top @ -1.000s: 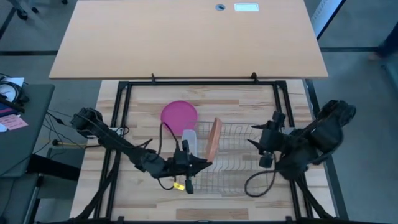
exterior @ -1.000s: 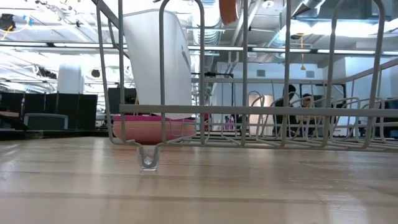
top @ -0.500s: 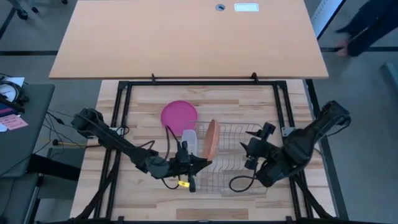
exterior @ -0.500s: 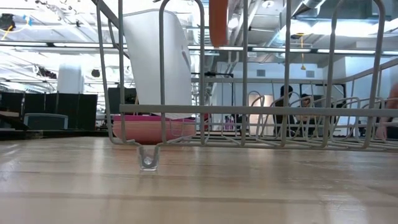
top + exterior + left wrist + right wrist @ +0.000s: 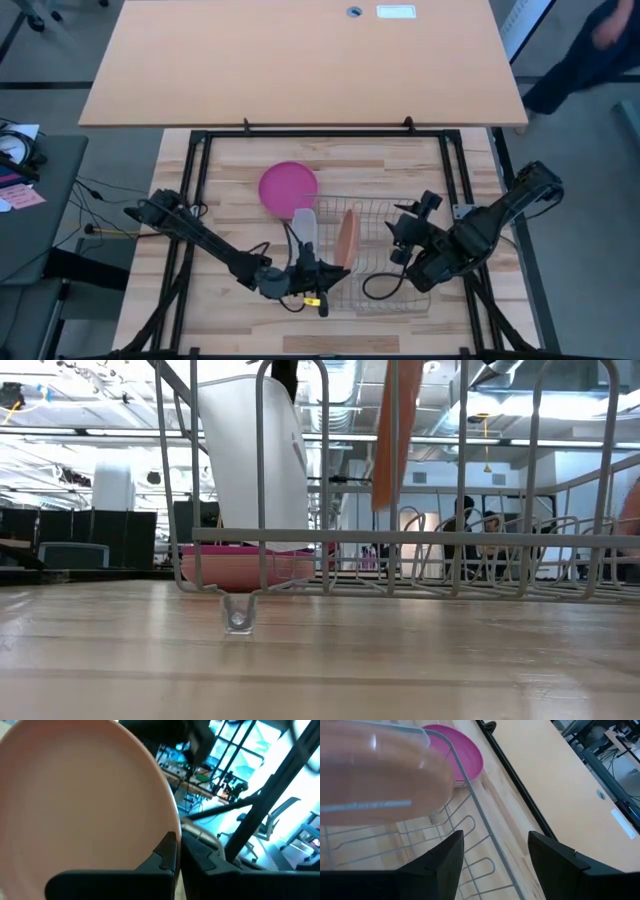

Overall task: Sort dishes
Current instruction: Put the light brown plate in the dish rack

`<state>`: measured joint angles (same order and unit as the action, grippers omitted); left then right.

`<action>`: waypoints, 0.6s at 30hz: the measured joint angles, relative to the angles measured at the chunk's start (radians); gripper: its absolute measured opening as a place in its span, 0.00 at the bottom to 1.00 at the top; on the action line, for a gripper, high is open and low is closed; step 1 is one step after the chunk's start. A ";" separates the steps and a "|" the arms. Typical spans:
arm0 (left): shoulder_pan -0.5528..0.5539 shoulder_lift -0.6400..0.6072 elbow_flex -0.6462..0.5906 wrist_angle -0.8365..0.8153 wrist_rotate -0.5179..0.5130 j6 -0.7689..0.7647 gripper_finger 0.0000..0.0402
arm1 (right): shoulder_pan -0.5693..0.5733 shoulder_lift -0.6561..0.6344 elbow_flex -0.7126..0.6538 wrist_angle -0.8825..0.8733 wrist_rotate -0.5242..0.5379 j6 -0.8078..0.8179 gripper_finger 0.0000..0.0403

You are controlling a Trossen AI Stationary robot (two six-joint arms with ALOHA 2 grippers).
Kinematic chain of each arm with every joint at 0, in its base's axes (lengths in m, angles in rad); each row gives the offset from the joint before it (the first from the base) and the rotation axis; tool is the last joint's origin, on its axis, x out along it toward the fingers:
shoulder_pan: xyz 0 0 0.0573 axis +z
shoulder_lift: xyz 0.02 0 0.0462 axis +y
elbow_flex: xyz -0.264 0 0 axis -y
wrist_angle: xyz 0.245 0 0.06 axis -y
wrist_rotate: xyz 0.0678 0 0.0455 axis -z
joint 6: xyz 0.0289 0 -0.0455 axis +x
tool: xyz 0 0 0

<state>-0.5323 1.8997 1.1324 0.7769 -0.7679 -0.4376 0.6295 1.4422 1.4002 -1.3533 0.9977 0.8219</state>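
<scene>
An orange-tan plate [image 5: 347, 240] stands on edge inside the silver wire rack [image 5: 385, 262]. My left gripper [image 5: 325, 272] is shut on it from the rack's near left. In the low view the plate [image 5: 395, 430] hangs between the rack's wires. A magenta plate [image 5: 288, 185] lies flat on the table beyond the rack's far left corner. My right gripper [image 5: 405, 235] hovers open over the rack's right part, with nothing between its fingers [image 5: 445, 865]. My left gripper pinches the orange-tan plate's rim [image 5: 172, 827] between its two fingers [image 5: 165, 854]. The fingers reach in about level from the table's left. The plate stands nearly upright on edge, and its lower rim [image 5: 381, 503] hangs clear of the rack's floor.
A translucent white tray [image 5: 305, 225] stands upright at the rack's left end, close beside the held plate. The rack's upright wires [image 5: 262, 480] surround the plate. A black frame rail [image 5: 300, 133] runs along the table's far edge. A person passes in the room at the far right.
My left gripper has sunk and gone a little toward the table's near edge. The orange-tan plate has come down between the rack's wires and turned more edge-on. My right gripper has come down and toward the left, over the rack, staying open.
</scene>
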 joint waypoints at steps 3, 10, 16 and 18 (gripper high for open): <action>-0.006 0.031 0.000 0.006 -0.013 -0.053 0.00 | 0.006 0.000 0.000 0.000 0.000 0.000 0.56; -0.025 0.052 0.000 0.049 -0.074 -0.045 0.00 | 0.006 0.000 0.000 0.001 -0.004 0.000 0.56; -0.024 0.052 0.000 0.106 -0.025 -0.042 0.00 | 0.006 0.000 0.000 0.002 -0.004 0.000 0.56; -0.024 0.051 0.000 0.105 -0.022 -0.044 0.00 | 0.006 0.000 0.000 0.002 -0.004 -0.001 0.56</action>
<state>-0.5564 1.9511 1.1324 0.8819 -0.7899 -0.4814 0.6351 1.4425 1.4006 -1.3518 0.9942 0.8213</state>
